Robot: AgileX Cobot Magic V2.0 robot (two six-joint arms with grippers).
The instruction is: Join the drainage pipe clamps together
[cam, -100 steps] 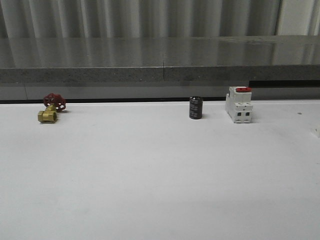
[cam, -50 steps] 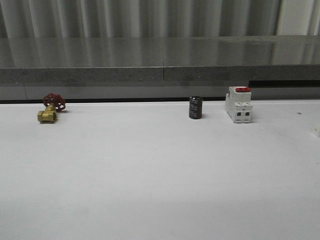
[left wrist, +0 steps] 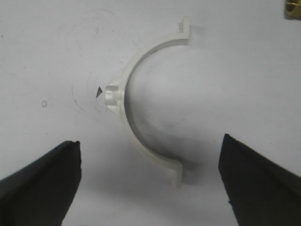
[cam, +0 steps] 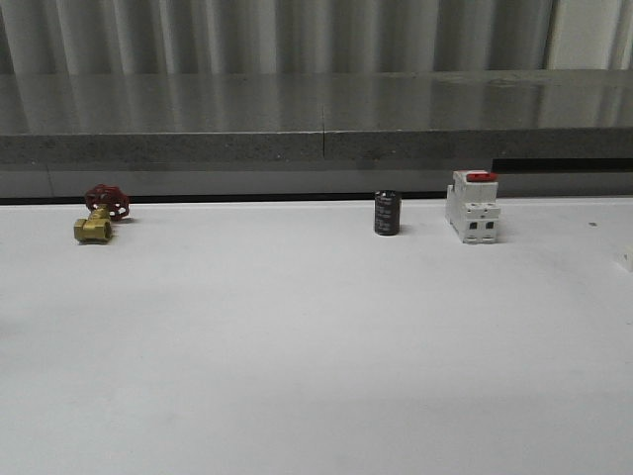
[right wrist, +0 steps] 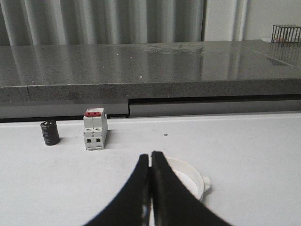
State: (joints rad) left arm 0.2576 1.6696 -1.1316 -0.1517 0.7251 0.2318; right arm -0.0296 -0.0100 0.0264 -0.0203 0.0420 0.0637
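One drainage pipe clamp (left wrist: 123, 117), a white half-ring with end tabs and a small outer lug, lies flat on the white table. My left gripper (left wrist: 150, 186) hovers over it, open wide, with its dark fingers (left wrist: 40, 183) on either side of the clamp's near tab and not touching it. A second white clamp (right wrist: 190, 170) lies on the table just beyond my right gripper (right wrist: 151, 157). That gripper's two black fingers are pressed together, with nothing visible between them; they hide part of the clamp.
Along the back of the table (cam: 297, 346) stand a brass valve with a red handwheel (cam: 97, 218), a black cylinder (cam: 387, 213) and a white breaker with a red top (cam: 472, 208). A grey ledge (cam: 316, 143) runs behind them. A small white piece (cam: 628, 259) shows at the right edge.
The small white piece at the front view's right edge stayed in place. Only my left gripper moved: it came down, went sideways and opened wider.
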